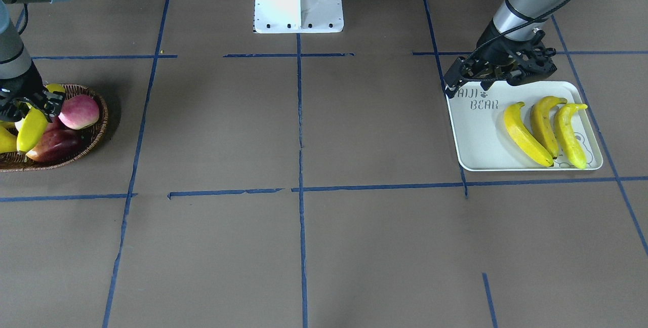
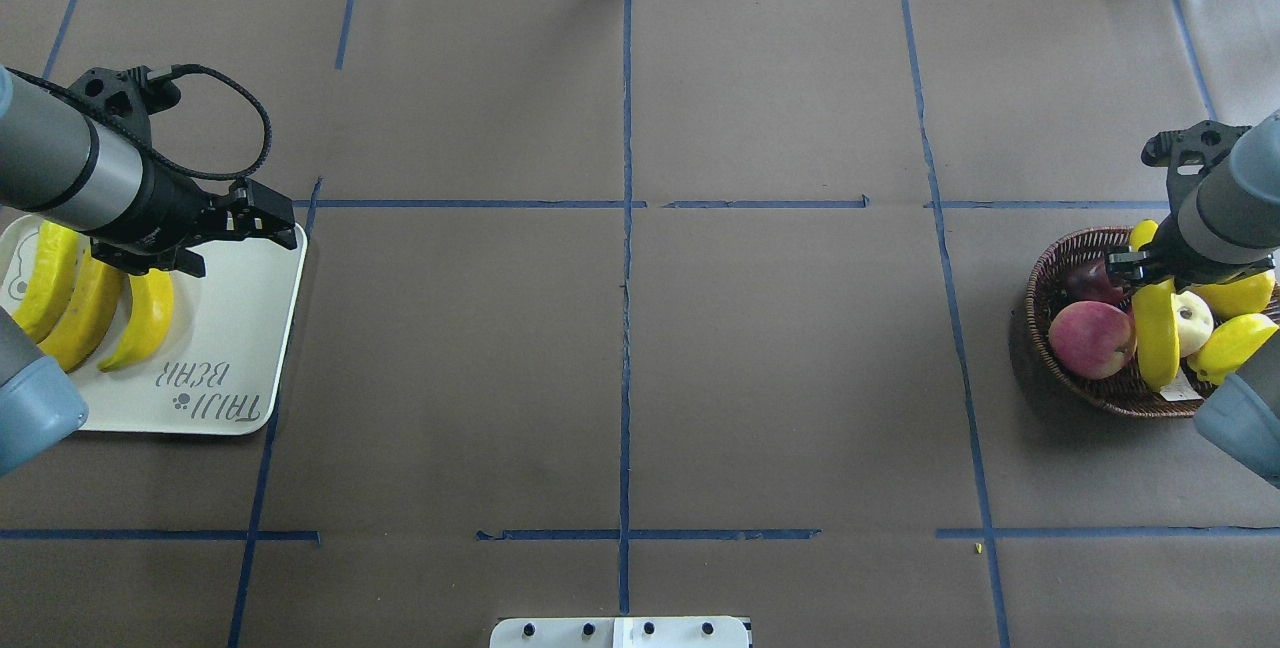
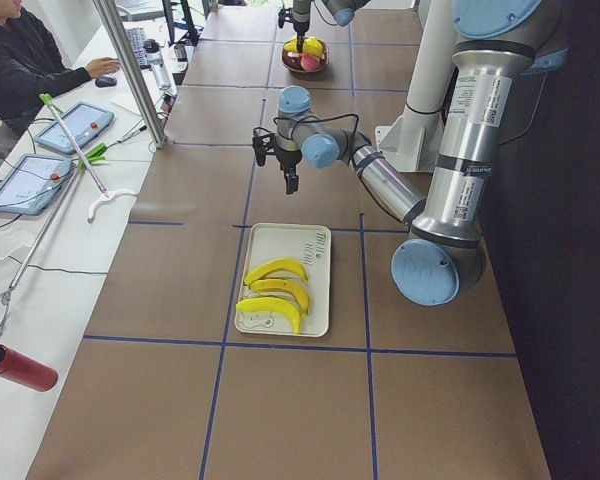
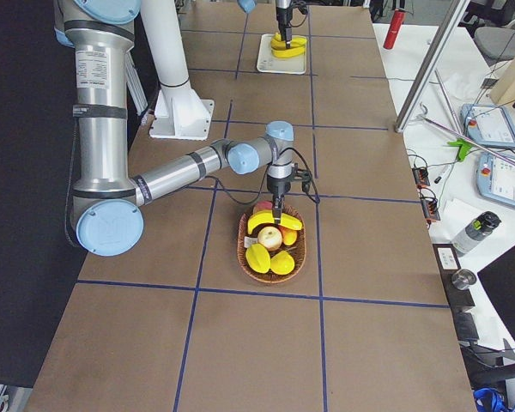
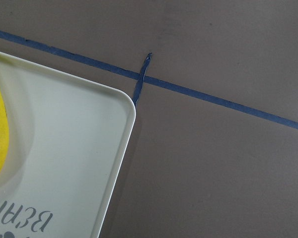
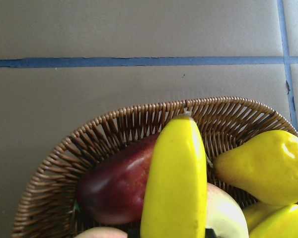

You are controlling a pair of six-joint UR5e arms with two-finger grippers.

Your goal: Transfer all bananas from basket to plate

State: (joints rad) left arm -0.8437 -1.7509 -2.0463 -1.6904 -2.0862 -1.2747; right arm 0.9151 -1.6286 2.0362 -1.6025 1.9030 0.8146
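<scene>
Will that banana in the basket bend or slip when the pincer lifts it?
It probably won't bend: the banana shows one firm curve where it lies across the other fruit in the basket. It looks glossy and rounded, so it might slip or swing in the right pincer.

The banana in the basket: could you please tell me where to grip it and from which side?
Grip the banana across its width near its middle, coming straight down from above. It lies on top of the pile with one end seemingly clear; the red apple and a pale apple flank its middle.
</scene>
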